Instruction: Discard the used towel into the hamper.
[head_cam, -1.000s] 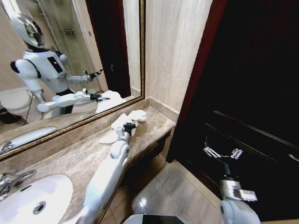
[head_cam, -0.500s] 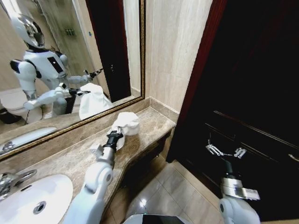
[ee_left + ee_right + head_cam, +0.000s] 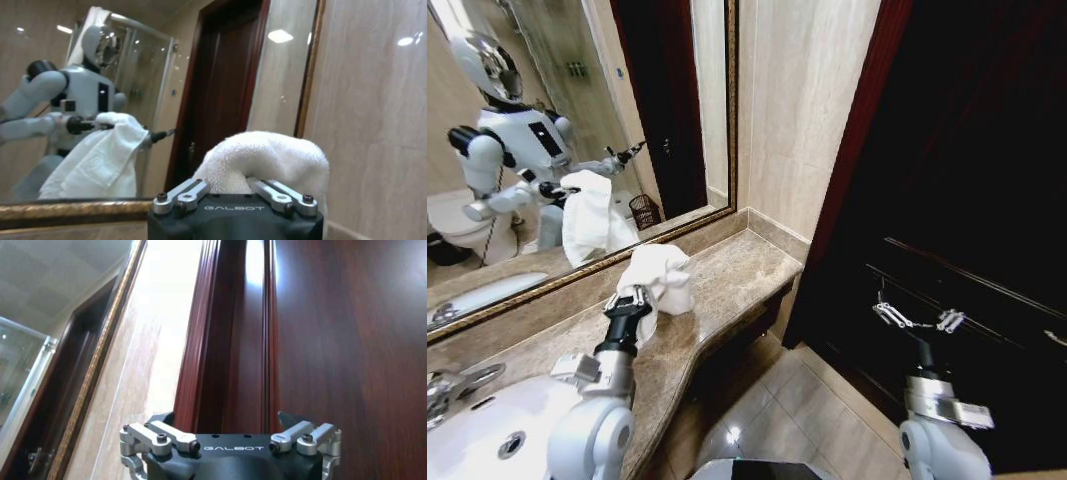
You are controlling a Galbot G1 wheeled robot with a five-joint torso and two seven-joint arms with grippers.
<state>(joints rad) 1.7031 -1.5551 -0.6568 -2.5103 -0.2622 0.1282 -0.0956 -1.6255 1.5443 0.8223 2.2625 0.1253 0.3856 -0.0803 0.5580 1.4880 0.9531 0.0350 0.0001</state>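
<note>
Now L hand [image 3: 634, 296] clamps fluffy white towel [image 3: 663, 277] over marble counter [image 3: 727, 285]; R hand [image 3: 919, 320] spread, empty.

Only readable text is the brand "GALBOT", in pale capitals on the dark housing of each wrist. One sits on the left gripper [image 3: 235, 196] body, centred just below the two metal linkage arms, seen in the left wrist view. The other sits on the right gripper [image 3: 230, 440] body, same spot between its linkages, seen in the right wrist view. Head view: no legible lettering on either arm, the mirror or the dark door. The reflected robot in the mirror carries a dark chest panel, no characters resolvable on it.
</note>
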